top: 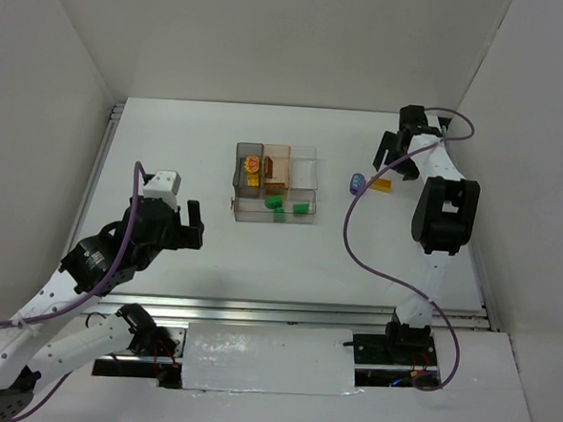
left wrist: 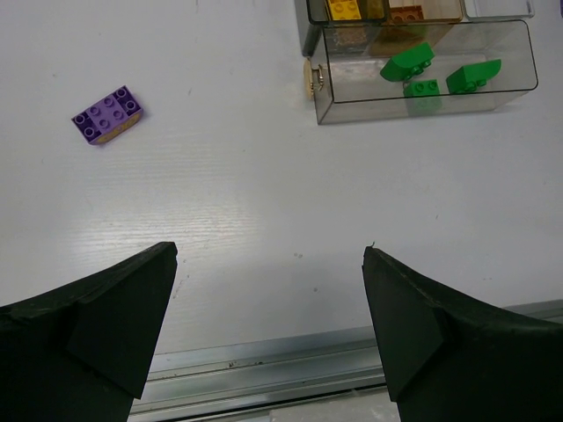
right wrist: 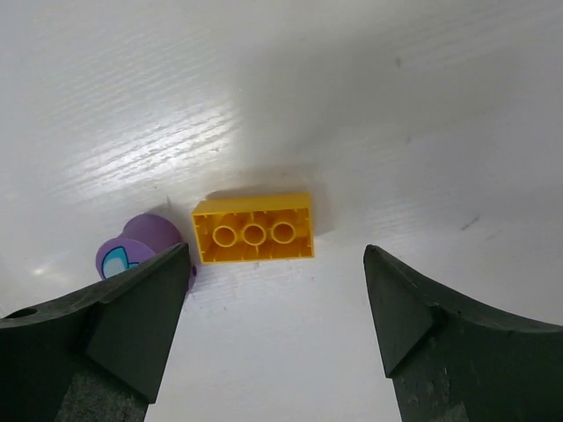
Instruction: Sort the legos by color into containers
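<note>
Right wrist view: right gripper (right wrist: pixel 273 281), jaws apart, low in frame; just beyond, centred between them, yellow brick (right wrist: pixel 253 229) lies underside up, long axis running jaw to jaw, purple piece (right wrist: pixel 132 255) beside its left end.

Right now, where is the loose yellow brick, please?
In the top view, the yellow brick lies right of the tray, beside a purple piece, under the right gripper.

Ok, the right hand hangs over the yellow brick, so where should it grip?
Probably from straight above, pinching the yellow brick across its two long flat sides; it lies hollow side up, and the purple piece crowds one short end.
</note>
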You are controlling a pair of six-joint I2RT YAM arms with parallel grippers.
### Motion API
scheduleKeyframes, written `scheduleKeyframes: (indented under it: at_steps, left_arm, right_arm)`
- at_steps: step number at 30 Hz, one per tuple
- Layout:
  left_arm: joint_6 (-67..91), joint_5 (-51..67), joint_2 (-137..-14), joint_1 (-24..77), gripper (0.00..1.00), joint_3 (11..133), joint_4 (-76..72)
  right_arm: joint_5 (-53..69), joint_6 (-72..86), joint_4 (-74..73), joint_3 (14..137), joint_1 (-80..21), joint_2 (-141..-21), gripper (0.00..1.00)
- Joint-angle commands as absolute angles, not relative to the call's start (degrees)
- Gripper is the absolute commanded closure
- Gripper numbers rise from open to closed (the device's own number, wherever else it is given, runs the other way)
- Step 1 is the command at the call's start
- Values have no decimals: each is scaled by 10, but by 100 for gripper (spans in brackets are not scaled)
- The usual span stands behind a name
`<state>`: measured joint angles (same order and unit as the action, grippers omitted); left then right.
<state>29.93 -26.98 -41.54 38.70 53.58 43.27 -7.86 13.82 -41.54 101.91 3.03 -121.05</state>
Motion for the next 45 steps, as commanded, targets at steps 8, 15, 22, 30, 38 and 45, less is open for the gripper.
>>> scheduleKeyframes:
  at_steps: [8,15,22,30,38,45]
  left_arm:
    - [284,-263,-417,384,0,543,411]
    - [282,-259,-415,384,0,543,410]
    - [282,-259,-409,384,0,542,409]
    - [281,-257,-406,384,0,541,408]
    - [282,-259,-403,384,0,542,409]
    - [294,-281,-408,378,0,547,417]
  right_arm:
    - [-25,122,-460,1111,24,-1286,13]
    - [-19,108,-475,1112,22,-1309,14]
    - [-35,105,-493,1109,13,-1317,18]
    - [-69,126,-461,1057,12,-1286,43]
    - [-116,158,-455,1054,11,-1214,60]
    - [-133,178,-432,1056,-87,-1111,60]
